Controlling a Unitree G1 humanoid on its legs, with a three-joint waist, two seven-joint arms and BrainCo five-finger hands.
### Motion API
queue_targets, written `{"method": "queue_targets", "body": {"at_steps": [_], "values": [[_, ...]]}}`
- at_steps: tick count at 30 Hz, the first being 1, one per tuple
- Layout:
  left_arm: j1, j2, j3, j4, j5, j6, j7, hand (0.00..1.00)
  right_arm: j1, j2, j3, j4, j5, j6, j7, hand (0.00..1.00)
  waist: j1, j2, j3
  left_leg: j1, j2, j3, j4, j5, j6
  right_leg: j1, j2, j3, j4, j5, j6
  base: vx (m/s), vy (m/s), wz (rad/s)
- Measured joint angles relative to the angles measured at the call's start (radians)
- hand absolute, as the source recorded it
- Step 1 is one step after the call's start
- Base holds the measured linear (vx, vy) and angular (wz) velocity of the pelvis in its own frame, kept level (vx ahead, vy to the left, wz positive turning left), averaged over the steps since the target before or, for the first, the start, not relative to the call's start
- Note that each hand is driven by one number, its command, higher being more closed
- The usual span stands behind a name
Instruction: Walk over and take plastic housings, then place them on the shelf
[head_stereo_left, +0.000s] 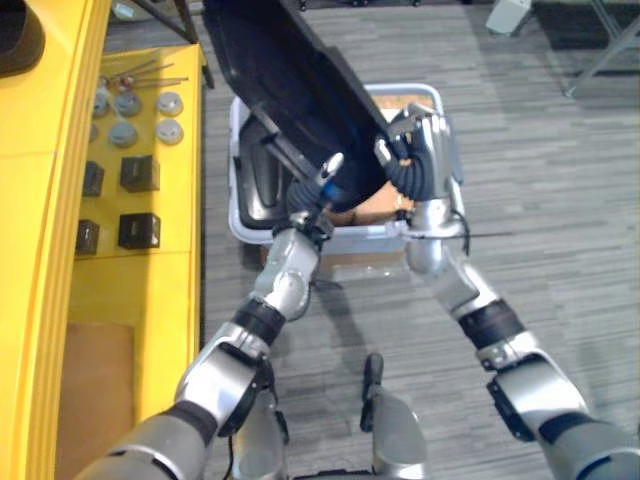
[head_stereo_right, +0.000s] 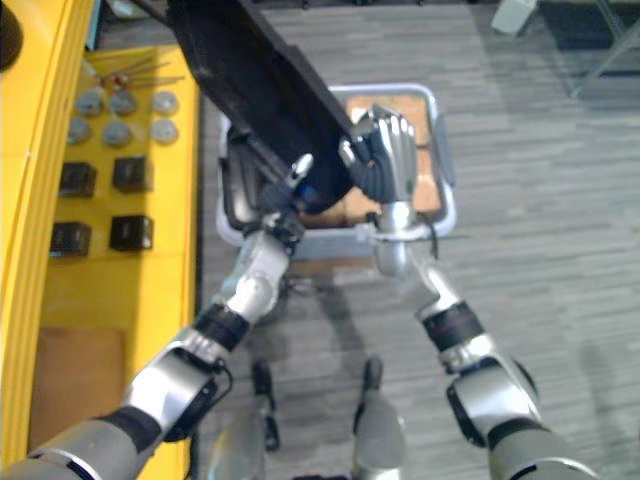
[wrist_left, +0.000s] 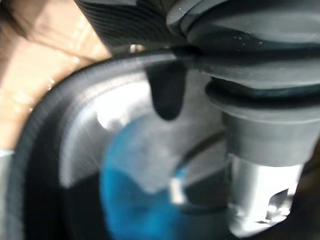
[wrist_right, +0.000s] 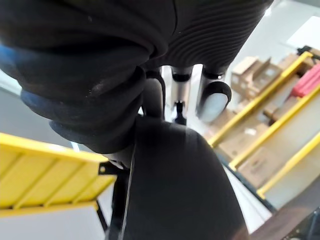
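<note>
A big black plastic housing (head_stereo_left: 290, 80) was up in the air, tipped, with its low end over a white bin (head_stereo_left: 437, 100). The right hand (head_stereo_right: 390, 150) curled round its edge, and the left hand (head_stereo_left: 325, 185) was under it. Another dark housing (head_stereo_left: 262, 180) stood in the bin. The yellow shelf (head_stereo_left: 150, 270) was close by on the left.

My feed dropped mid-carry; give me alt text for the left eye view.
A large black housing is held tilted above a white bin, left hand at its lower edge, right hand gripping its right side. A second housing lies in the bin; a yellow shelf with black boxes and grey discs stands at the robot's left.
</note>
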Motion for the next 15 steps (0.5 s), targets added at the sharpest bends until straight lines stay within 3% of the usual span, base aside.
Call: {"method": "queue_targets", "body": {"at_steps": [3, 10, 13, 15], "values": [[0.024, -0.005, 0.000, 0.000, -0.057, -0.033, -0.042, 1.00, 0.038, 0.019, 0.005, -0.039, 0.003, 0.000, -0.002, 1.00, -0.001, -0.005, -0.004, 0.002, -0.001, 0.002, -0.004, 0.000, 0.000, 0.001, 0.000, 0.000, -0.003, 0.000, 0.000, 0.00, 0.000, 0.00], [0.165, -0.034, -0.011, -0.021, -0.177, -0.055, -0.111, 1.00, 0.194, 0.074, 0.032, -0.078, 0.027, -0.001, -0.007, 1.00, 0.000, -0.024, -0.049, 0.020, -0.003, -0.002, -0.006, -0.003, -0.001, 0.038, -0.001, -0.012, -0.029, 0.000, 0.001, 0.02, -0.001, 0.04], [0.224, -0.033, -0.011, -0.058, -0.151, -0.056, -0.109, 1.00, 0.254, 0.092, 0.039, -0.096, 0.036, -0.005, -0.010, 1.00, 0.001, -0.024, -0.060, 0.038, -0.004, -0.001, -0.007, -0.008, 0.000, 0.058, -0.001, -0.014, -0.035, 0.000, 0.001, 0.00, 0.000, 0.00], [0.291, -0.033, -0.012, -0.086, -0.063, -0.056, -0.081, 1.00, 0.319, 0.102, 0.039, -0.097, 0.037, -0.009, -0.019, 1.00, 0.003, -0.023, -0.094, 0.051, -0.004, 0.001, -0.008, -0.017, 0.000, 0.076, 0.000, -0.015, -0.048, -0.001, 0.002, 0.00, 0.000, 0.00]]}}
